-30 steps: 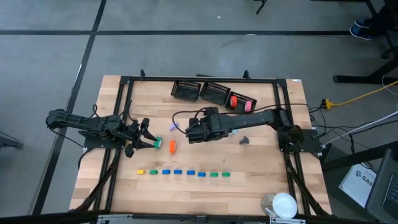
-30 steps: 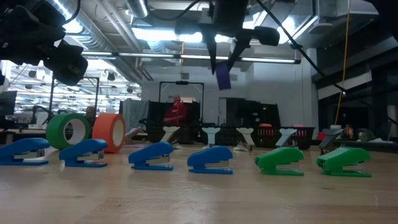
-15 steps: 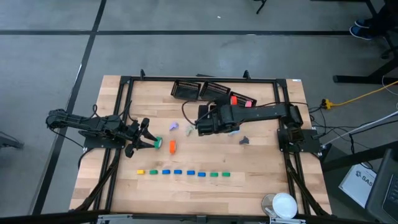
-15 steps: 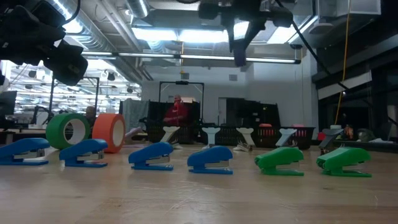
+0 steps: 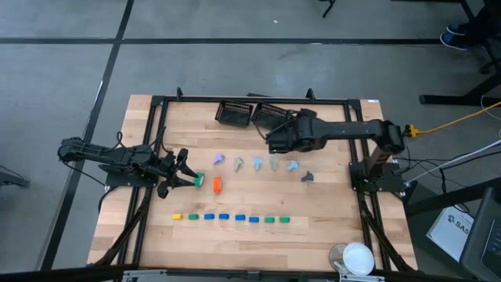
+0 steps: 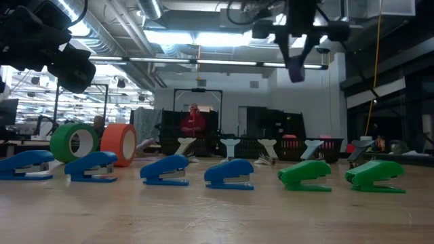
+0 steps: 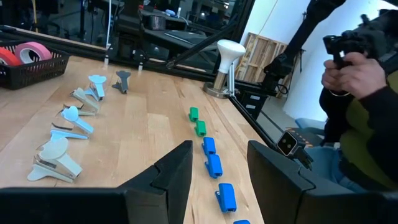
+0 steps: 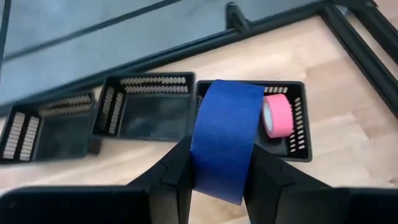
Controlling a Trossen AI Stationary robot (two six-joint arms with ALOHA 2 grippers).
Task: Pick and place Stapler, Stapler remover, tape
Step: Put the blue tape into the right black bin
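The roll of blue tape [image 8: 224, 140] hangs in the air on edge, pinched across its width between the two dark fingers of the right gripper [image 8: 219, 160], which are closed partway and press on the roll's flat sides. It is held above the far side of the light wooden surface [image 5: 329, 235], over the black mesh basket [image 8: 249, 84] that already has a pink tape roll [image 8: 277, 116] lying in it. Two more black mesh baskets [image 8: 152, 79] stand in line beside that one.

Nearer the middle of the surface, a row of pastel claw-shaped staple removers [image 5: 257, 163] lies spread out, with one dark remover [image 5: 308, 177] at its right end. A green tape roll [image 5: 199, 181] and an orange tape roll [image 5: 217, 185] stand on edge side by side, left of centre. The left gripper [image 7: 219, 168] is held well above the surface, fingers partly open with nothing between them. Along the near side runs a line of small staplers [image 5: 231, 218]: one yellow, then green, several blue, and green again.
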